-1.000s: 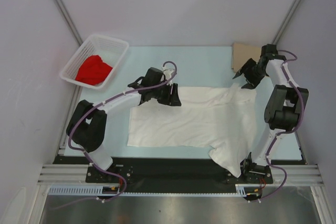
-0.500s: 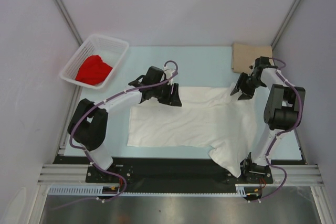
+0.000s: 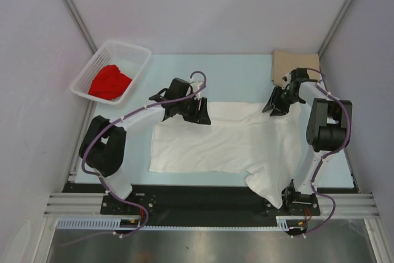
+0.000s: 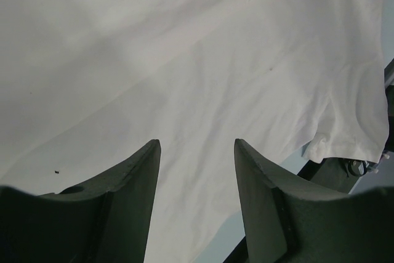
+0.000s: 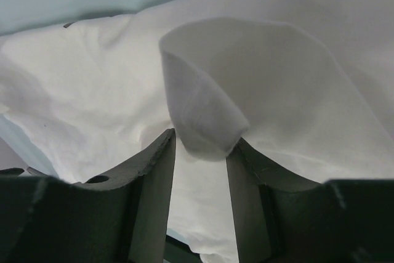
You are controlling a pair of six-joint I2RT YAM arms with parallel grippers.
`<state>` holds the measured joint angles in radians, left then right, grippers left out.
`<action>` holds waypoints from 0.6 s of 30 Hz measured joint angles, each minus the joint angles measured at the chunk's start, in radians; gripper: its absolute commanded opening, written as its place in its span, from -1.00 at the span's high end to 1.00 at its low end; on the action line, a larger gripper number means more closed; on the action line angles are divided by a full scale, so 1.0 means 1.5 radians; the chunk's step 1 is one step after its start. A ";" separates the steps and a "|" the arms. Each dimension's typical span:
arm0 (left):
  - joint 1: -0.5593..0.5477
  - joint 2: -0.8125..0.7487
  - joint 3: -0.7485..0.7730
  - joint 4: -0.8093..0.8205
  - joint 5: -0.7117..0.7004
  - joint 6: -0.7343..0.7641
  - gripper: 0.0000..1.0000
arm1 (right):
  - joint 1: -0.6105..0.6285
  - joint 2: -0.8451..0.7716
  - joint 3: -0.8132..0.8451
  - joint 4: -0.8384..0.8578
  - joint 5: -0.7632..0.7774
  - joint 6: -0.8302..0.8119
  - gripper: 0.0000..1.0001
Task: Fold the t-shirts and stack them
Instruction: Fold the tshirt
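White cloth t-shirt [image 3: 215, 143]: spread flat mid-surface, one part draped over the near edge.
Left gripper [image 4: 196, 152]: fingers spread, above the white cloth.
Right gripper [image 5: 200, 152]: fingers pinching a raised fold — far right corner.
Tan flat t-shirt [image 3: 289, 64]: far right.
Bright red t-shirt [image 3: 109, 82]: inside white lattice basket [image 3: 138, 69].

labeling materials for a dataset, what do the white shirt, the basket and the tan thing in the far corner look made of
White shirt: soft, thin matte fabric, probably cotton knit; it wrinkles, and a flap curls between the right gripper's fingers.
Basket: rigid white plastic, judging by its open lattice walls.
Tan thing: flat and matte; folded cloth or cardboard, the view leaves it open.
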<state>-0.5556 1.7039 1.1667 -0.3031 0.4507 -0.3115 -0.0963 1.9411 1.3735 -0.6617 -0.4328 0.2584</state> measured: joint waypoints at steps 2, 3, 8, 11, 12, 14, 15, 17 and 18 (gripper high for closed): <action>0.001 0.000 0.000 -0.001 0.000 0.001 -0.13 | 0.000 0.000 -0.013 0.008 -0.012 0.002 0.22; 0.001 0.000 0.000 -0.001 0.000 0.002 -0.13 | 0.000 0.000 -0.018 0.011 -0.016 0.004 0.25; 0.007 0.000 0.000 -0.015 -0.031 0.009 0.05 | 0.001 -0.001 -0.024 0.014 -0.037 0.027 0.67; 0.021 0.001 0.001 -0.045 -0.088 0.010 0.14 | -0.005 -0.006 -0.023 0.006 -0.049 0.067 1.00; 0.029 0.002 0.001 -0.055 -0.105 0.010 0.17 | -0.008 -0.007 -0.020 -0.002 -0.054 0.079 1.00; 0.053 0.008 0.004 -0.070 -0.132 0.008 0.17 | -0.017 -0.007 -0.009 -0.022 -0.062 0.107 1.00; 0.063 0.012 0.004 -0.073 -0.143 0.008 0.18 | -0.023 -0.006 -0.002 -0.038 -0.067 0.122 1.00; 0.088 0.021 0.008 -0.085 -0.166 0.004 0.18 | -0.034 -0.002 0.017 -0.073 -0.071 0.148 1.00; 0.100 0.026 0.011 -0.091 -0.175 0.004 0.19 | -0.040 0.002 0.030 -0.092 -0.075 0.169 1.00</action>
<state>-0.4061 1.7432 1.1835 -0.4393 0.1875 -0.3058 -0.1566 1.9442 1.4178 -0.7994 -0.5453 0.5117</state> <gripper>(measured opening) 0.411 0.046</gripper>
